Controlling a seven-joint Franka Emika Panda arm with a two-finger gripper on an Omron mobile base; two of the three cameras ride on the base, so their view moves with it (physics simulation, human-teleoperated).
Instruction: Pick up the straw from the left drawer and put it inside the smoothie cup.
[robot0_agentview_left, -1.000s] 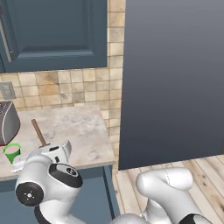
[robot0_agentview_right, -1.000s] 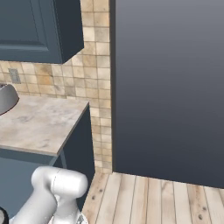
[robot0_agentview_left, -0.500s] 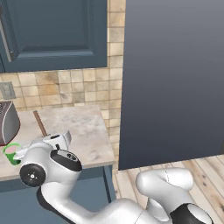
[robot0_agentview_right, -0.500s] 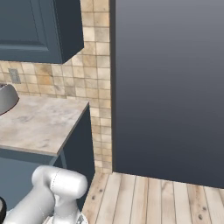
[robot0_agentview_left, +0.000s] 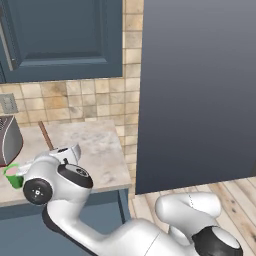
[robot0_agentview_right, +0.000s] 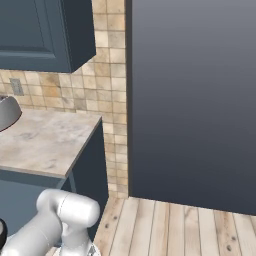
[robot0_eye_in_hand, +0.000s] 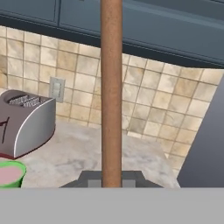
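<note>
One straw, thin and orange-brown, stands up out of the fingers, which are clenched on its lower end; holding it low leaves the long free length to go into a cup. In the left base view the straw pokes up above the arm, tilted a little, over the bench. The smoothie cup, green with pink contents, sits on the bench just in front of the silver toaster and off to one side of the straw, so I judge the carry unfinished
</note>
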